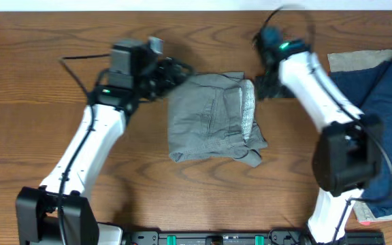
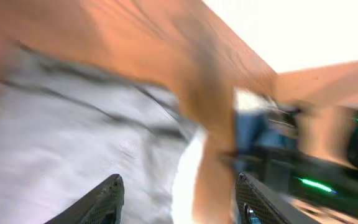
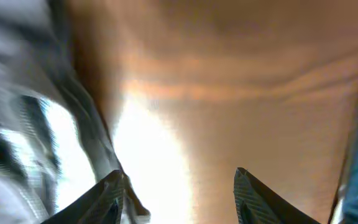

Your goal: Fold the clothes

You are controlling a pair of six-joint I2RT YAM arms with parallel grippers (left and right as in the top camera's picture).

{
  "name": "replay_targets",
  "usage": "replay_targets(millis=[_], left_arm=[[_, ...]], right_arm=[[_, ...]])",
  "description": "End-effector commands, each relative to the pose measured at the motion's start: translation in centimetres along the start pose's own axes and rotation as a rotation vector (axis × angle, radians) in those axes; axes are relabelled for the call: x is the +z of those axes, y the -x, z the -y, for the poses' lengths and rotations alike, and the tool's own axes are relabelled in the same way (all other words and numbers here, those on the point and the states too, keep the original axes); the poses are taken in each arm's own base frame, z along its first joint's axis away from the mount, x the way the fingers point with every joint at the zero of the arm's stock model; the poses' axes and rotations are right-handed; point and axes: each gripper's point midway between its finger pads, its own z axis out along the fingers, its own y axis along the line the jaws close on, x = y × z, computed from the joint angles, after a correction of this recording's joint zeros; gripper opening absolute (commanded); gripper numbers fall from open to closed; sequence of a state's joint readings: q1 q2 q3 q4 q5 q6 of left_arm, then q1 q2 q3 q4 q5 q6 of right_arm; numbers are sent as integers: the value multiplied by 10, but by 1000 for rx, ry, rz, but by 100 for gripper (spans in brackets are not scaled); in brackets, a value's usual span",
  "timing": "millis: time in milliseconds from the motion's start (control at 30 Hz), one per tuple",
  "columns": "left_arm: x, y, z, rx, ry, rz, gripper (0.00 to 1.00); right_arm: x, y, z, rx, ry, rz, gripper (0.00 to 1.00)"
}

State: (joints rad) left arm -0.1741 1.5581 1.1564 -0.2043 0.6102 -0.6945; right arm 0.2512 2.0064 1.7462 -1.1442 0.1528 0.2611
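The clothes, a pair of grey shorts (image 1: 213, 119), lie folded into a compact bundle in the middle of the table, with a paler waistband along the right edge. My left gripper (image 1: 174, 72) is at the bundle's upper left corner. In the blurred left wrist view this gripper (image 2: 179, 186) is open above the grey cloth (image 2: 73, 137), holding nothing. My right gripper (image 1: 264, 85) is at the bundle's upper right corner. In the right wrist view it (image 3: 179, 180) is open over bare wood, with the grey cloth (image 3: 17, 124) just to its left.
A navy blue garment (image 1: 380, 88) lies on a beige cloth (image 1: 352, 61) at the table's right edge, partly under the right arm. The wooden table (image 1: 46, 41) runs to both sides. Both wrist views are motion-blurred.
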Motion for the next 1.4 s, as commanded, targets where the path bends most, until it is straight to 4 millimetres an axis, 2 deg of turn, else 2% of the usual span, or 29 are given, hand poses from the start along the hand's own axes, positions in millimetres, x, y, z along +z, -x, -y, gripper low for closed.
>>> replay_targets(millis=[0,67,167,333,467,633,767,867,933,1033,1100,1167,1267,1367], left_arm=[[-6,35,-25,136,148,152,59],[-1,43,-35,202,194,175,59],[15,44,-52,257,230,157,59],[48,29,-94,234,289,69,59],[69,14,-125,195,332,-1,59],[77,-4,-149,155,379,-72,59],[74,-21,-162,117,423,-138,59],[68,-36,-171,82,462,-198,59],[62,-48,-176,57,491,-242,59],[52,-66,-185,15,538,-314,59],[45,-78,-188,-13,559,-360,59],[40,-89,-187,-43,558,-408,58],[36,-98,-180,-61,529,-449,53],[35,-85,-164,-11,482,-403,52]], right_arm=[[-66,18,-34,-57,284,122,55],[-83,14,-61,-106,447,127,56],[-93,-3,-95,-149,609,67,56],[-75,-37,-126,-208,643,-41,57],[-47,-73,-144,-234,631,-136,57],[-12,-120,-153,-260,610,-249,57],[17,-158,-149,-270,580,-336,57],[40,-181,-131,-242,500,-388,58],[57,-187,-108,-219,386,-394,58],[78,-181,-63,-207,155,-349,59],[86,-163,-32,-184,-4,-273,60],[91,-139,-11,-167,-108,-179,60],[94,-105,1,-156,-155,-55,59],[93,-76,2,-177,-144,38,61]])
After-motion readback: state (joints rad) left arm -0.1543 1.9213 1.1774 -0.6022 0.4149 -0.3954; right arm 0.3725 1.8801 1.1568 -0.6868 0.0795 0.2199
